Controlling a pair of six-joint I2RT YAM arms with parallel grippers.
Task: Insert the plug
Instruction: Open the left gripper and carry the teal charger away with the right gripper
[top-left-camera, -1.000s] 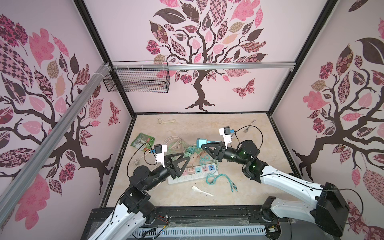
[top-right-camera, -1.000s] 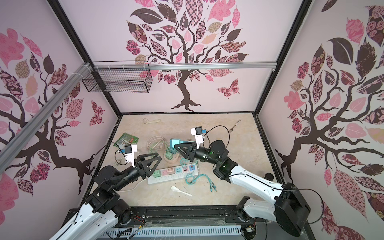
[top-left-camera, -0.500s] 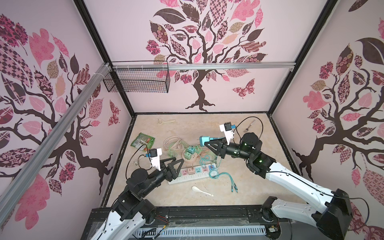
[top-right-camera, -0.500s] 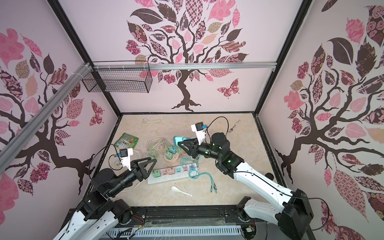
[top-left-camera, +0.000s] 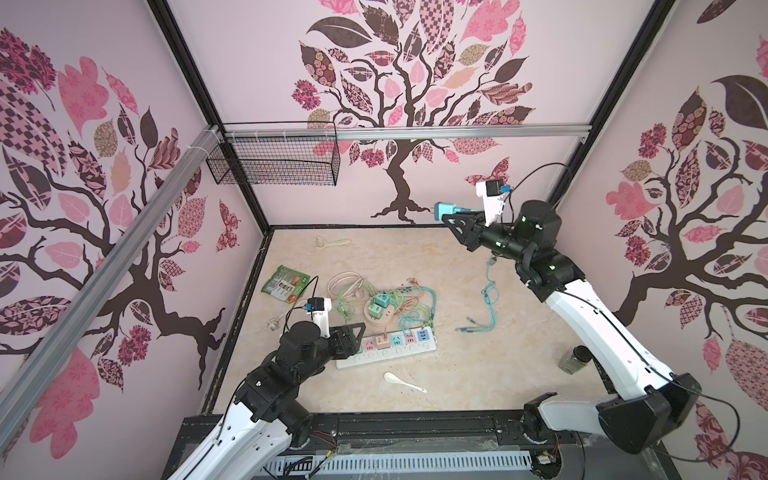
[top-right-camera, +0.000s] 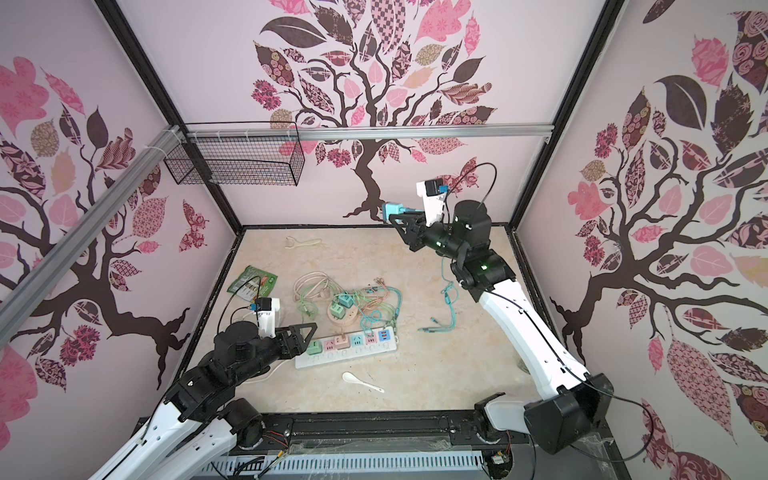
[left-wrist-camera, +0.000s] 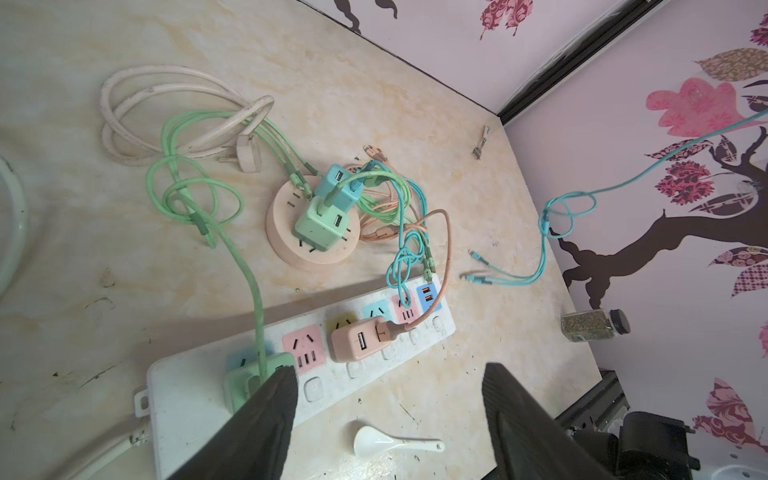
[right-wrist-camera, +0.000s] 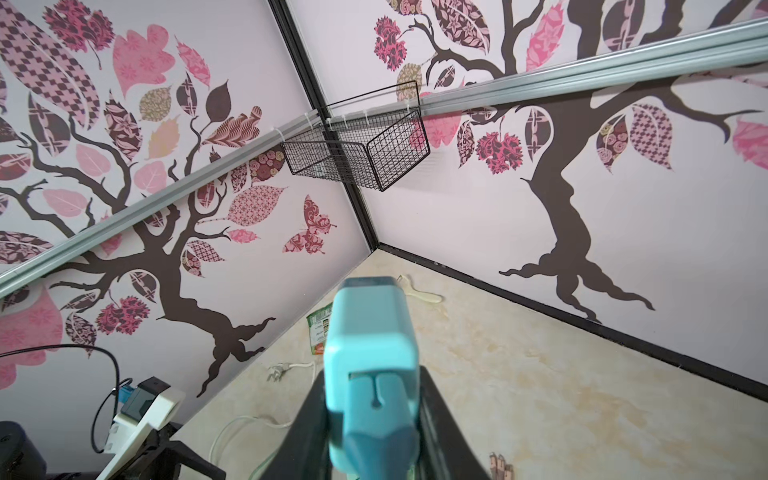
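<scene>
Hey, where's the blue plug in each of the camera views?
In both top views: blue plug, held up by the right hand before the back wall.
Left wrist: not in it.
Right wrist: close up in the foreground.
Shared landmark: wire basket, in every view but the left wrist.

A staged robot test booth is shown — a marble-look table (top-left-camera: 498, 365) is boxed in by walls (top-left-camera: 270, 83) papered with pink trees, framed by black posts (top-left-camera: 193, 79), with a rail (top-left-camera: 415, 132) and wire basket (top-left-camera: 274, 166) fixed above.
</scene>
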